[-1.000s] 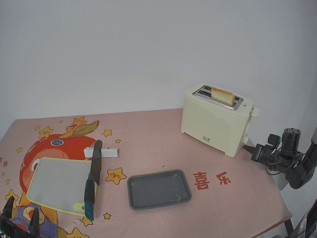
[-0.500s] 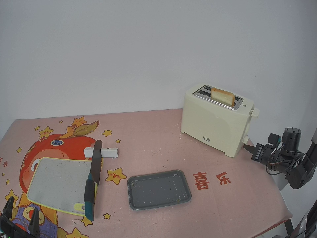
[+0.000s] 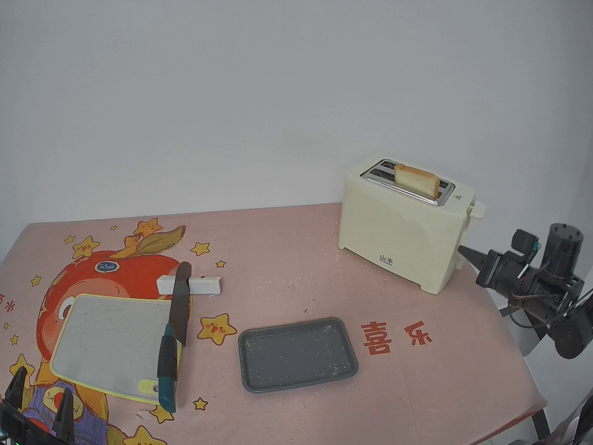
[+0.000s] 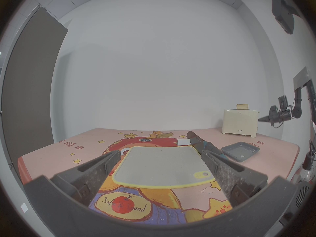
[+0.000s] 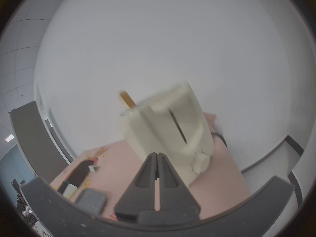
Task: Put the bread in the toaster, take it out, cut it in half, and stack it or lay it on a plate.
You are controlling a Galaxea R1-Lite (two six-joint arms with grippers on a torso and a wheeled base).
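A slice of bread (image 3: 417, 180) stands up out of the nearer slot of the cream toaster (image 3: 404, 227) at the back right of the table. My right gripper (image 3: 464, 253) is shut and hangs just off the toaster's right end, below its lever (image 3: 477, 210); in the right wrist view its tips (image 5: 157, 155) point at the toaster's end face (image 5: 171, 129). My left gripper (image 4: 159, 157) is open at the table's near left corner, in front of the cutting board (image 4: 161, 165). A knife (image 3: 173, 335) lies along the board's right edge (image 3: 111, 344). The grey plate (image 3: 298, 353) lies mid-table.
A small white block (image 3: 189, 285) lies behind the cutting board under the knife tip. Crumbs dot the pink cartoon-print tablecloth (image 3: 296, 267). A white wall rises right behind the table. The table's right edge (image 3: 522, 366) runs below my right arm.
My right gripper has risen and drawn slightly right beside the toaster's end, staying shut. The bread, the knife and my left arm have not moved.
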